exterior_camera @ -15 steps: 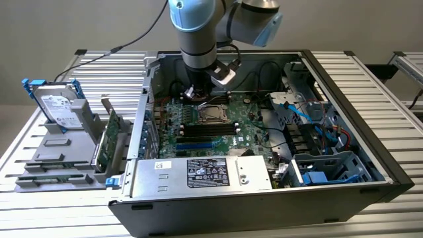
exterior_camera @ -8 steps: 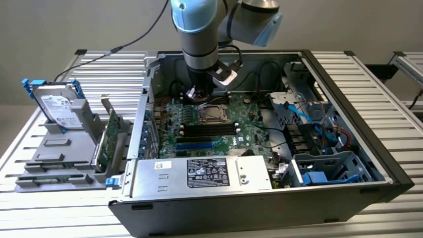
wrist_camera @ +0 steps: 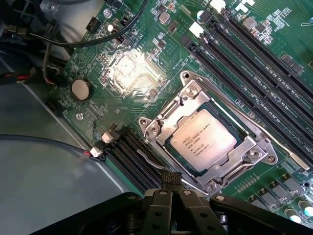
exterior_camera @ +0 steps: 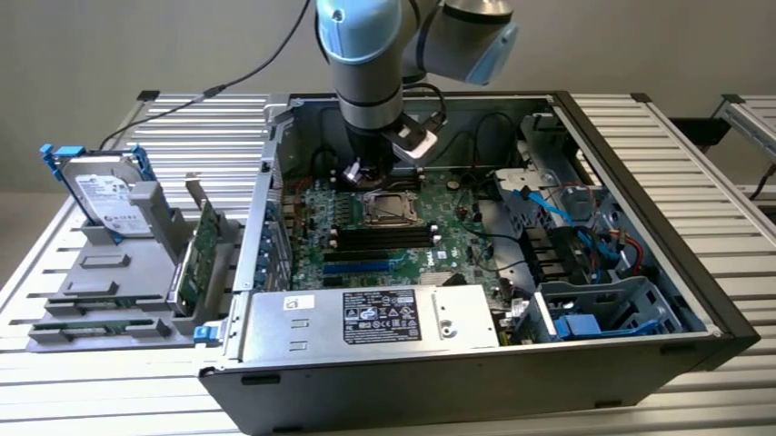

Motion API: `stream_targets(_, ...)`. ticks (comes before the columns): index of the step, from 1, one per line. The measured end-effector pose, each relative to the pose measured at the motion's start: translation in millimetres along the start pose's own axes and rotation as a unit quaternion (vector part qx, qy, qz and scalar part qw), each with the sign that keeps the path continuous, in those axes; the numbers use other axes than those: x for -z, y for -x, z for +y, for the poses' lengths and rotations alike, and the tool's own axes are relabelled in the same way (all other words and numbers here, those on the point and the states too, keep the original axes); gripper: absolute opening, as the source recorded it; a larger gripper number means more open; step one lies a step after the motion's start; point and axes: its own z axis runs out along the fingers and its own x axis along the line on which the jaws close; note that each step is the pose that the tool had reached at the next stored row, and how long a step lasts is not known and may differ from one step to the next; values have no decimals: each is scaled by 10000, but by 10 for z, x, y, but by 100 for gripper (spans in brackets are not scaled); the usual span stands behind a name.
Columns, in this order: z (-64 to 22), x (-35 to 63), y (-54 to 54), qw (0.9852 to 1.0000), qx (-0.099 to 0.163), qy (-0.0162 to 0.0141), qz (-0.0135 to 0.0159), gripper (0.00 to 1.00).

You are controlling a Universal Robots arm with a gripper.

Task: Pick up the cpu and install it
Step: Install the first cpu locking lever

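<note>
Exterior view, near to far. A slatted aluminium worktop carries an open computer case lying on its side. Along the case's near edge sits the power supply, its black label facing up. At the case's near corner on the exterior view's right are blue plastic drive bays with blue and red cables above them. Toward the worktop's edge on the exterior view's left, a grey fixture holds a hard drive in a blue bracket, standing upright, and a green expansion card standing on edge just beside the case wall. Inside the case, the green motherboard lies flat; black memory slots run across it, and behind them lies the processor socket. The robot arm descends from above near the case's far wall, its end effector just above the socket's far edge.

Wrist view. The end effector is closed, its fingers together with nothing between them. The cpu lies seated in the socket, silver top with printed text facing up, framed by the metal retention bracket. A coin cell battery sits beyond it on the board.
</note>
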Motion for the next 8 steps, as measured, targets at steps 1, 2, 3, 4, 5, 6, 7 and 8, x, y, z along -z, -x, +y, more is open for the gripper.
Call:
stream_targets(1,2,-4,-1,10000,0,0,0,11)
stream_targets(2,4,-7,-1,10000,0,0,0,11)
stream_targets(3,6,-11,-2,10000,0,0,-1,11)
stream_targets(4,9,-15,-2,10000,0,0,0,11)
stream_targets(5,11,-19,-3,10000,0,0,0,11)
stream_targets(6,14,-24,-4,10000,0,0,0,11)
stream_targets(7,16,-29,-4,10000,0,0,0,11)
stream_targets(8,18,-34,-4,10000,0,0,0,11)
